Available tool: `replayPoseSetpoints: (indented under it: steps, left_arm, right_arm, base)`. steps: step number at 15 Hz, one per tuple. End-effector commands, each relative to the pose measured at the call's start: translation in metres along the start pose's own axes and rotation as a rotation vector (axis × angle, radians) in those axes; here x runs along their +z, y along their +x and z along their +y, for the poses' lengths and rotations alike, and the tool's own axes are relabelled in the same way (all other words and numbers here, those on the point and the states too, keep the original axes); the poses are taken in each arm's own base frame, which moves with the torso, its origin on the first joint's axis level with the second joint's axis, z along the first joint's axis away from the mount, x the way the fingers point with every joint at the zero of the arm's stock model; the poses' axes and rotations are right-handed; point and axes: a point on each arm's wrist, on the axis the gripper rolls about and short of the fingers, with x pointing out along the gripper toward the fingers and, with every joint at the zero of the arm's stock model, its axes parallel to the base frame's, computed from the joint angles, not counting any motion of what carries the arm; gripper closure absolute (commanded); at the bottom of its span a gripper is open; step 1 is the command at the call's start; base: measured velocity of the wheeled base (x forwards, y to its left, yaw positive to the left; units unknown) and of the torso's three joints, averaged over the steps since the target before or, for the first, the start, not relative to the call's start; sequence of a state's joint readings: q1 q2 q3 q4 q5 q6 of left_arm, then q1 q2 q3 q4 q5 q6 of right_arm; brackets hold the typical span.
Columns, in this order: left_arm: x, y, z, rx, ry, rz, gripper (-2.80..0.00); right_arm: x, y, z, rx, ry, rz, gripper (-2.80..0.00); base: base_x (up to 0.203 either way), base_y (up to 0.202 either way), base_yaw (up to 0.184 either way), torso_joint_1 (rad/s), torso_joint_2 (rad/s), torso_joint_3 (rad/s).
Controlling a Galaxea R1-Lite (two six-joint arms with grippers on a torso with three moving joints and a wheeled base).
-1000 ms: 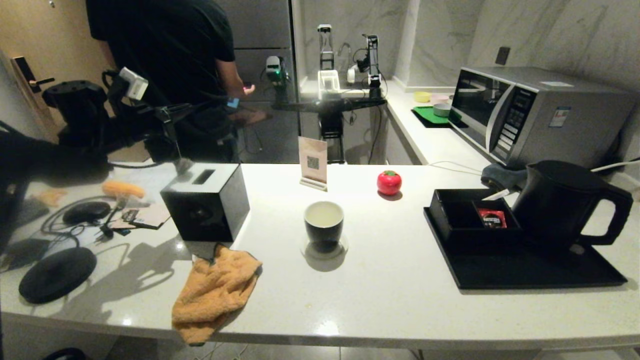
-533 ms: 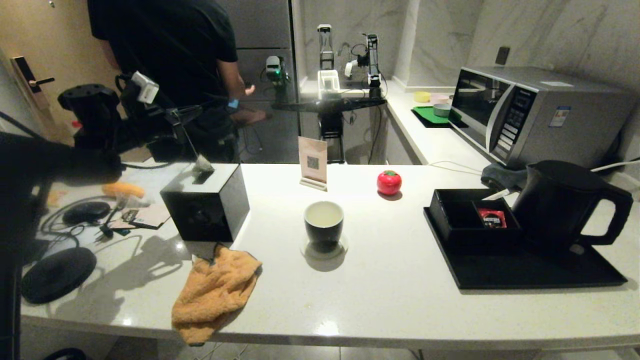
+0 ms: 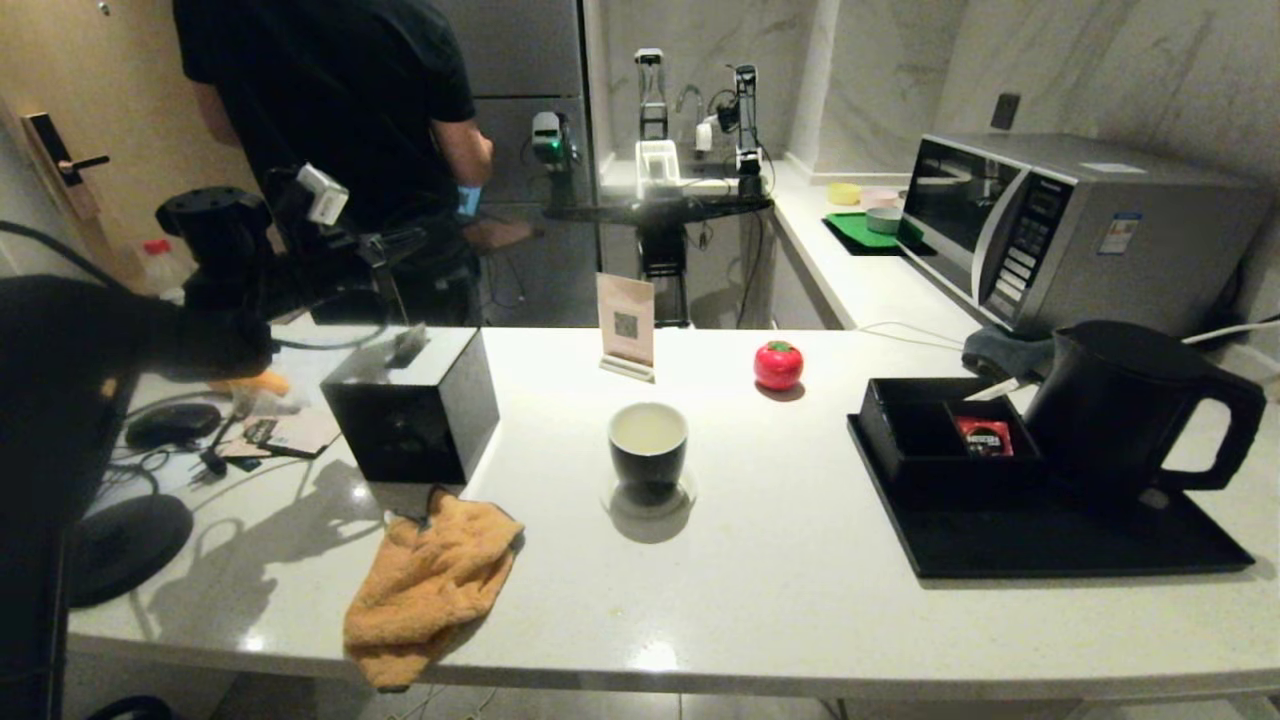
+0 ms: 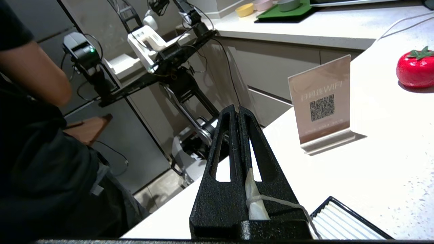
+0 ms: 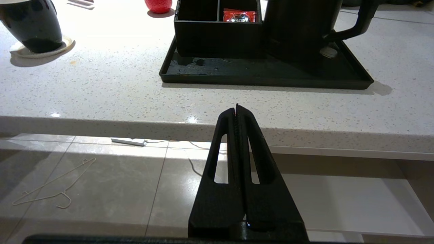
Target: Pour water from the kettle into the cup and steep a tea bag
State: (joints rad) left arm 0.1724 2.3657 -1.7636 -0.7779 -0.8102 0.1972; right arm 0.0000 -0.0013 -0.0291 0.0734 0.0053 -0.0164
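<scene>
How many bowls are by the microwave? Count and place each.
3, left of the microwave: a yellow bowl, a pink bowl beside it, a pale bowl on the green tray. Others may be hidden.

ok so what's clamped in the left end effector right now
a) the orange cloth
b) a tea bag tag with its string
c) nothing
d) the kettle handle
b: in the left wrist view the left end effector is shut on a small white tea bag tag with its string trailing away.
</scene>
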Motion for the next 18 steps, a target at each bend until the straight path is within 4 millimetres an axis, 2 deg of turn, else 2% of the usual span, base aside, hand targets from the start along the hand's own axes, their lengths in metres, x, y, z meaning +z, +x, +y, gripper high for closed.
replayPoseSetpoints:
  steps: [1, 4, 9, 18]
  left_arm:
    - [-0.003, 0.003, -0.003, -0.013, -0.002, -0.001, 0.0]
    - [-0.003, 0.008, -0.008, -0.023, -0.009, 0.0, 0.0]
    - [0.011, 0.004, -0.004, -0.012, 0.004, -0.008, 0.0]
    - [-0.02, 0.003, -0.013, -0.025, -0.028, 0.033, 0.0]
  right_arm:
    - [0.0, 0.0, 0.0, 0.001, 0.0, 0.001, 0.0]
    - [0.0, 0.0, 0.0, 0.001, 0.0, 0.001, 0.0]
    - [0.0, 0.0, 0.0, 0.001, 0.0, 0.001, 0.0]
    - [0.0, 0.0, 0.0, 0.001, 0.0, 0.001, 0.0]
  base:
    - [0.0, 0.0, 0.0, 0.0, 0.0, 0.0]
    - [0.0, 0.0, 0.0, 0.0, 0.0, 0.0]
    - [0.0, 0.0, 0.0, 0.0, 0.0, 0.0]
    - [0.0, 0.0, 0.0, 0.0, 0.0, 0.0]
